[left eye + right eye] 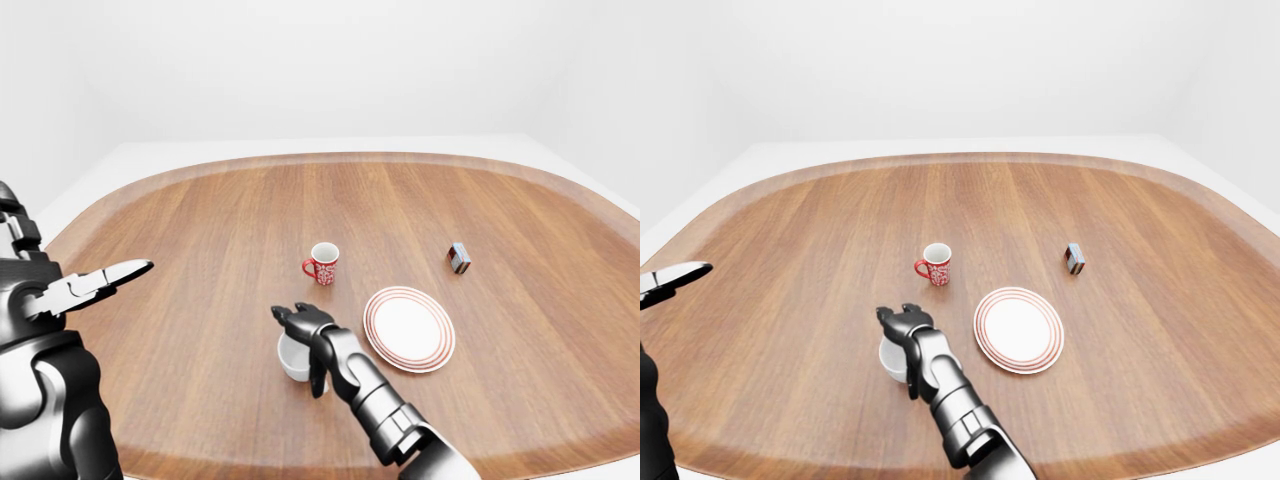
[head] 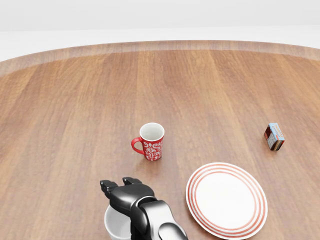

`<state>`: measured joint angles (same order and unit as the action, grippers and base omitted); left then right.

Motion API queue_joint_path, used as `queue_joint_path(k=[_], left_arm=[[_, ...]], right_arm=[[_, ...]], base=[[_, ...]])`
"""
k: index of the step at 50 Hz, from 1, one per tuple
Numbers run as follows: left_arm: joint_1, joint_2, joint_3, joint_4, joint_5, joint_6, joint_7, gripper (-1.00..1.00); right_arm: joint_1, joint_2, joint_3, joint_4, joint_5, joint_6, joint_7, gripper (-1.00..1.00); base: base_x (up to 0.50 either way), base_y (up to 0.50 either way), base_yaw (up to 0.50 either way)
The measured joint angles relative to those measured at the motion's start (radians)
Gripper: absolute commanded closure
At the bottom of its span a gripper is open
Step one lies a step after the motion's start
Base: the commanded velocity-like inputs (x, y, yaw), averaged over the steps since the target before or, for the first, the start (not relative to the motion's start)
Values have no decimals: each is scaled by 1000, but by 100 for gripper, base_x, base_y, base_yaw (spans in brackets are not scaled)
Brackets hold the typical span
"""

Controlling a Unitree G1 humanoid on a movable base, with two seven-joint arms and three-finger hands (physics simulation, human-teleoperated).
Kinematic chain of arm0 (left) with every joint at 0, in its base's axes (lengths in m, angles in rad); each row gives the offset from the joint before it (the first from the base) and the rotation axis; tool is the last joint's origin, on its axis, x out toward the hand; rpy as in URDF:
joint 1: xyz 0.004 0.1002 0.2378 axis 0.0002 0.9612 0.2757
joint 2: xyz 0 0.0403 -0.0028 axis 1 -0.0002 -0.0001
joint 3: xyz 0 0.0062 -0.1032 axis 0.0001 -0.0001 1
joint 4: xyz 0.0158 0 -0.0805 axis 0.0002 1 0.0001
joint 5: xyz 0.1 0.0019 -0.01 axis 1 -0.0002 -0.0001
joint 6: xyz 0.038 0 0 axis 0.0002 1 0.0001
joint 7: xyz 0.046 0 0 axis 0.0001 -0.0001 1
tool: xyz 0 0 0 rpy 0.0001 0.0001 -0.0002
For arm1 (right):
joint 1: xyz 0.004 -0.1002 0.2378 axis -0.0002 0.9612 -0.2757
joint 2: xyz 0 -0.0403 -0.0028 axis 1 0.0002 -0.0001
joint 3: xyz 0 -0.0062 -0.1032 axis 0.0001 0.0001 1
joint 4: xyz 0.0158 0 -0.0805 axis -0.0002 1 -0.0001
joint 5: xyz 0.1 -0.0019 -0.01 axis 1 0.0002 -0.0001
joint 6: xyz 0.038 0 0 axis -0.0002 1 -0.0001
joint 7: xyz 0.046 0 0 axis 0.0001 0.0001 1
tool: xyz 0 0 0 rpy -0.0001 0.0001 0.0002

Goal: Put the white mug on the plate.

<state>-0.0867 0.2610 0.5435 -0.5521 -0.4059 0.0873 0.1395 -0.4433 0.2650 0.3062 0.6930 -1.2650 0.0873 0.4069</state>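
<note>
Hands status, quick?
Left hand: open, holding nothing.
Right hand: over the white mug; grip cannot be told.

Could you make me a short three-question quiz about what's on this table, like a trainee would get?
1. True or false: the white mug already sits on the plate.
2. Which hand is over the white mug? A) right hand B) left hand
3. Fill in: the small box lies to the ____ of the red mug in the head view.

Key: 1 false, it stands on the table left of the plate. 2 A. 3 right.
</note>
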Motion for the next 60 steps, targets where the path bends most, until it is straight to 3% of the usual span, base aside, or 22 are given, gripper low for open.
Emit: queue_joint_path(k=[16, 19, 21, 22, 23, 24, 29, 35, 47, 54, 60], left_arm=[[0, 0, -2, 6, -1, 0, 0, -100], [0, 0, -1, 5, -2, 0, 1, -100], [1, 0, -1, 4, -2, 0, 1, -100], [1, 0, 0, 3, -2, 0, 1, -100], [1, 0, 0, 2, -3, 0, 1, -100], [1, 0, 0, 2, -3, 0, 1, -100], [2, 0, 1, 0, -3, 0, 1, -100], [3, -1, 2, -3, -4, 0, 2, -100], [5, -3, 1, -1, -3, 0, 0, -100], [5, -3, 0, 1, -1, 0, 0, -100], [3, -3, -2, 2, 2, 0, 0, -100]], right_arm=[[-85, 9, -26, 165, 21, 0, -92, -100], [-101, 10, -31, 191, 24, 0, -112, -86], [-112, 11, -34, 205, 27, 0, -123, -58], [-117, 11, -36, 210, 24, 0, -129, 7], [-121, 11, -37, 216, 21, 0, -137, 95], [-124, 10, -38, 222, 17, 0, -147, 100], [-139, 10, -45, 264, 54, 0, -193, 100], [-158, 10, -56, 291, 17, -1, -121, 100], [-131, 7, -57, 243, 22, 0, -177, 100], [-82, -45, -63, -84, 42, 0, -41, 100], [-147, -153, -140, -322, 56, 0, 126, 100]], base=[[0, 0, 0], [0, 0, 0], [0, 0, 0], [0, 0, 0], [0, 0, 0], [0, 0, 0], [0, 0, 0], [0, 0, 0], [0, 0, 0], [0, 0, 0], [0, 0, 0]])
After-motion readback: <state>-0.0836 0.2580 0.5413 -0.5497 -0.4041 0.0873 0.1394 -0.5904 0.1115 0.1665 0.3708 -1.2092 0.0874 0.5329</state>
